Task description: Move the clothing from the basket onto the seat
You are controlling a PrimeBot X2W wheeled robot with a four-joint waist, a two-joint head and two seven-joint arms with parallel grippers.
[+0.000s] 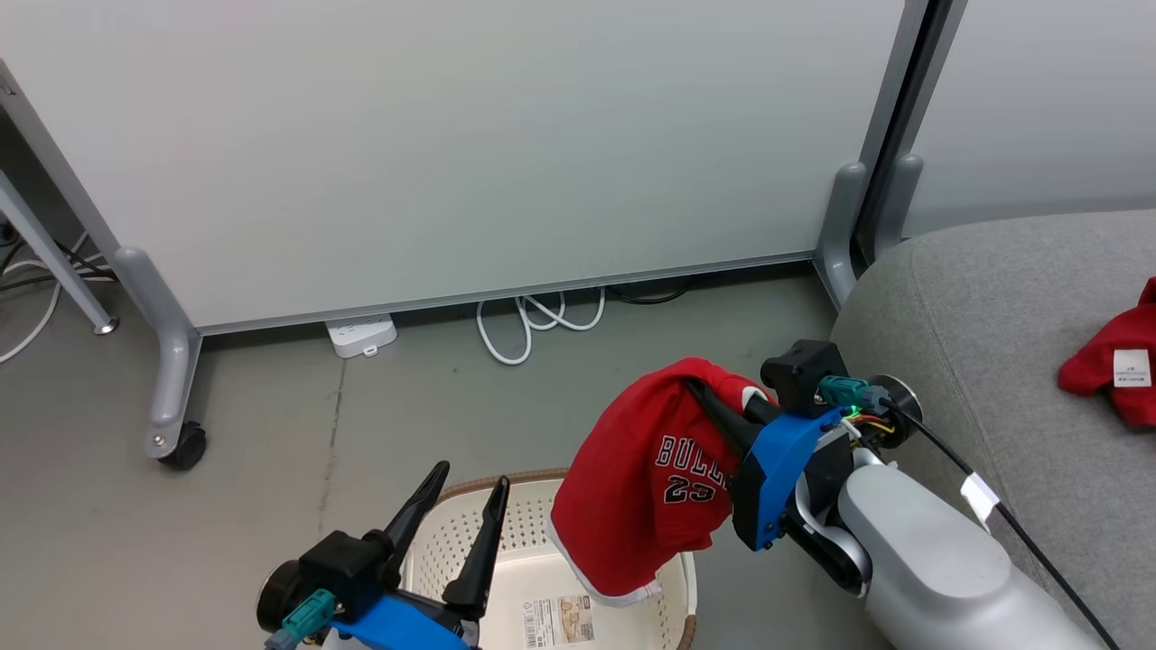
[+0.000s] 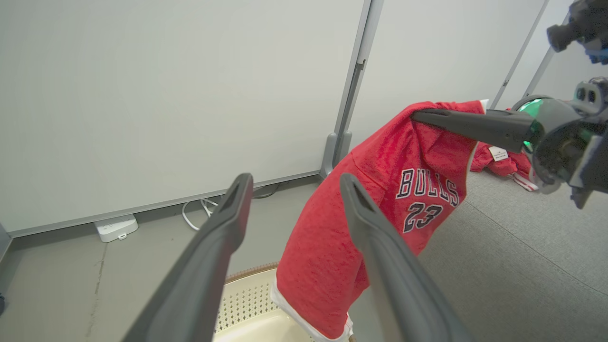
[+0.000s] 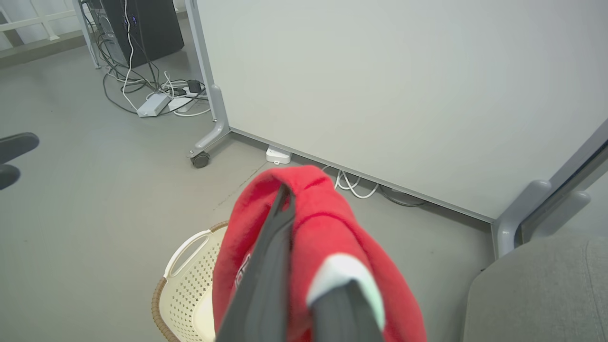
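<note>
My right gripper (image 1: 703,386) is shut on the red "BULLS 23" garment (image 1: 646,478), which hangs from its fingers above the right side of the cream basket (image 1: 470,533). The same garment (image 2: 380,213) drapes from the right fingers (image 2: 475,124) in the left wrist view, and the garment (image 3: 323,237) wraps the fingers in the right wrist view. A second red garment (image 1: 1115,366) lies on the grey seat (image 1: 993,361) at the right. My left gripper (image 1: 468,492) stands open over the basket's left part, holding nothing. The basket bottom shows its label sticker (image 1: 558,621).
A white partition panel (image 1: 452,135) on castor legs (image 1: 176,397) stands behind the basket. A power strip (image 1: 361,336) and white cables (image 1: 533,320) lie on the grey floor under it. More cables and a dark box (image 3: 142,28) sit farther left.
</note>
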